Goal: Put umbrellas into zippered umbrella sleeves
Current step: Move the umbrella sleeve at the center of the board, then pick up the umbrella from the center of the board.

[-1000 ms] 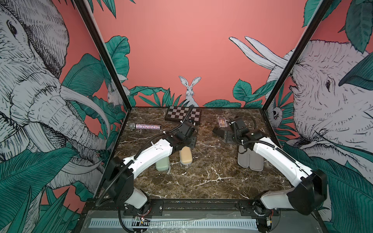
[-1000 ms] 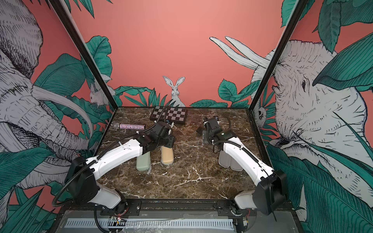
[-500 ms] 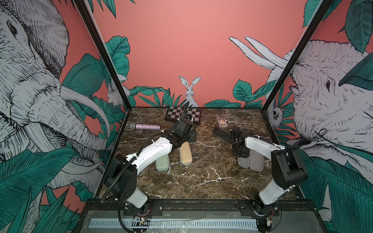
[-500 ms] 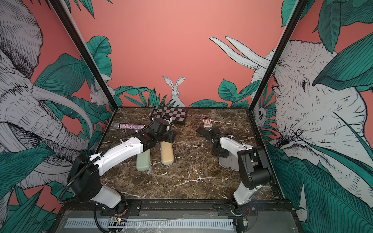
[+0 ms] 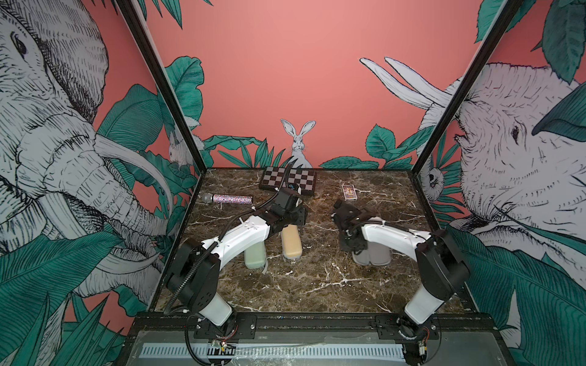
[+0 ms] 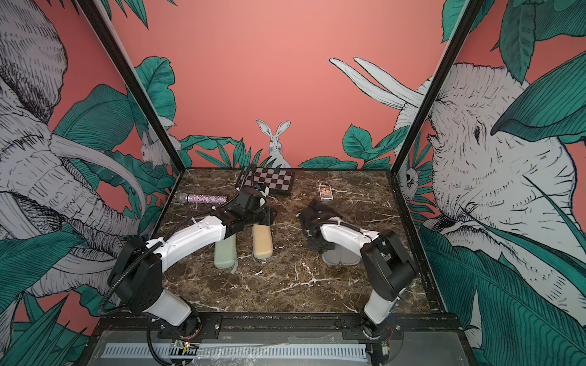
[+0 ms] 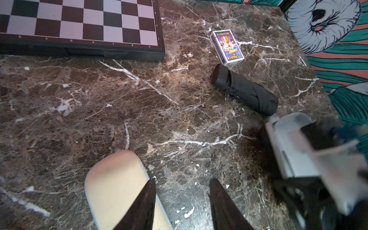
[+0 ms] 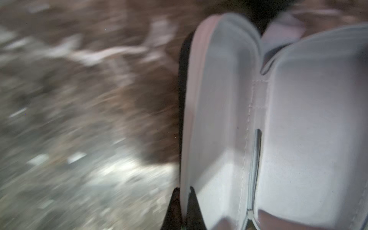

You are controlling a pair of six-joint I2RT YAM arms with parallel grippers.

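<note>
The left claw (image 7: 182,181) hangs part open and grips nothing, one finger over the closed cream sleeve (image 7: 115,179). The mint sleeve (image 5: 255,255) lies just beside that one. The black umbrella (image 7: 245,91) lies on the bench (image 7: 99,109) near a card box (image 7: 227,46). The right claw (image 8: 183,189) pinches a side wall of the grey sleeve (image 8: 219,119), which lies open with its grey lining up.

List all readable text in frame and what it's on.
"b c d e f g h": file letters, faint, along the chessboard rim in the left wrist view.
Marks on the chessboard's side rim: too small to read.
Card box: printed lines and a QR code, too small to read.
No other text visible.
</note>
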